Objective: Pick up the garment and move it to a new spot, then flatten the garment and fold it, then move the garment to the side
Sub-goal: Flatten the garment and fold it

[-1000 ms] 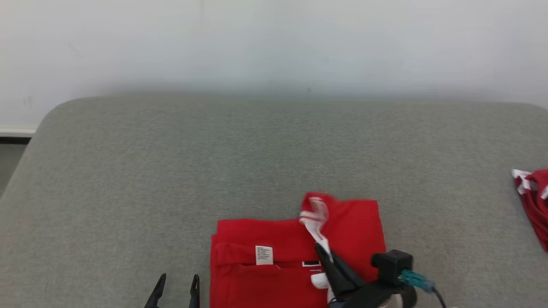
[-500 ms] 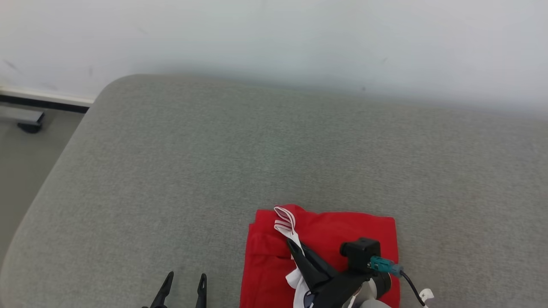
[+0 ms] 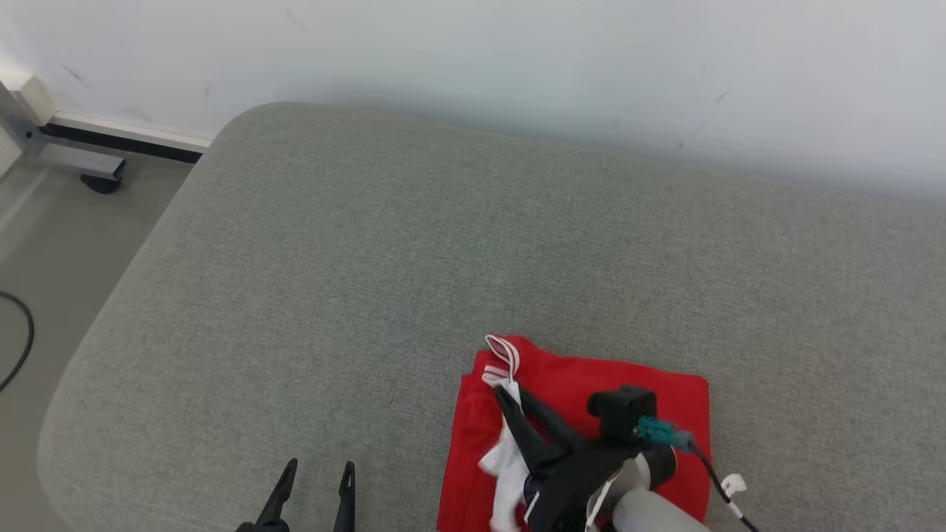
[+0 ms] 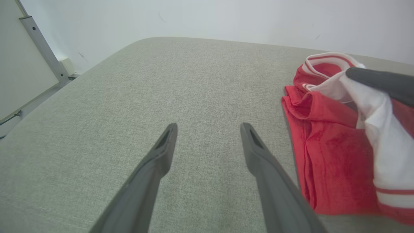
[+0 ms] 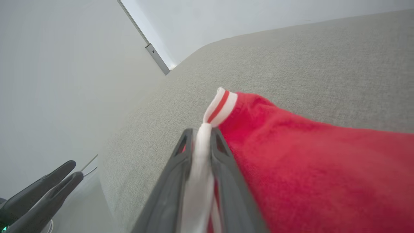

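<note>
White wall [image 3: 473,52] across the top of the head view. Below it, a grey fabric-covered desk [image 3: 443,244] with rounded corners takes up most of the frame. Pale floor [image 3: 44,244] along the left edge, with a black cable [image 3: 31,336] curving on it and a grey metal frame foot [image 3: 81,161] in the upper left.

Folded red garment with white, red-striped trim [image 3: 591,377] lies on the desk at lower centre-right and runs off the bottom edge.

Right gripper [image 3: 502,391] sits over the garment's left part. In the right wrist view its dark fingers [image 5: 176,168] are closed on a strip of the white trim, and the striped end sticks out past the tips.

Left gripper [image 3: 319,467] at the bottom, left of centre. Fingers spread apart and holding nothing, over bare desk beside the garment's left edge and not touching it.
</note>
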{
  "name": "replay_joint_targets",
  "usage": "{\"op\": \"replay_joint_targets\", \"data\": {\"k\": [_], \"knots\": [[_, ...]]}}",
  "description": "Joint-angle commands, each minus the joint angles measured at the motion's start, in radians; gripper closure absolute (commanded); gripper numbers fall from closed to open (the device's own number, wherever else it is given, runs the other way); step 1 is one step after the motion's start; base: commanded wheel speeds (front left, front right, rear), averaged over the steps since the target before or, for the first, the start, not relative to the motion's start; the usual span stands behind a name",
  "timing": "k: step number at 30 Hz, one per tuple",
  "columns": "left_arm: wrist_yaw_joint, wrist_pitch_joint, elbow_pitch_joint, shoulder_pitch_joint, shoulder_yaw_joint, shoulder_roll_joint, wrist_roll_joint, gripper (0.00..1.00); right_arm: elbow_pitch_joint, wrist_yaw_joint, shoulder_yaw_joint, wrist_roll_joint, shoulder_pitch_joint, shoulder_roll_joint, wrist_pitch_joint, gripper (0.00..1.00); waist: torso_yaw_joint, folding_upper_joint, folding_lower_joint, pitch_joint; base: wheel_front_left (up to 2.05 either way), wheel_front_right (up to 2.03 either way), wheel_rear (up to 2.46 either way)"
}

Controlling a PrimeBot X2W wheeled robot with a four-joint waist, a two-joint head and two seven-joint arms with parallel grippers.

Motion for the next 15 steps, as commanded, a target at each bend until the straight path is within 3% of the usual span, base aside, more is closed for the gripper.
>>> {"op": "replay_joint_targets", "data": {"k": [1,6,15], "knots": [[0.005,-0.003,-0.007,0.0,0.004,-0.001,-0.006,0.0,-0.008,-0.002,-0.018,-0.01,-0.005,0.005,-0.005,0.0,-0.01,-0.0001,-0.0001,0.003,0.0,0.0,0.0],[0.015,-0.003,-0.01,-0.005,0.006,-0.001,-0.005,0.0,-0.035,-0.002,-0.095,-0.05,0.014,-0.002,-0.004,0.0,-0.038,-0.0001,-0.0001,0.005,0.0,0.0,0.0],[0.021,-0.003,-0.029,-0.019,0.02,-0.001,0.013,0.0,-0.131,-0.002,-0.339,-0.271,0.107,-0.026,-0.005,0.0,-0.119,-0.0001,-0.0001,-0.006,0.0,0.0,0.0]]}}
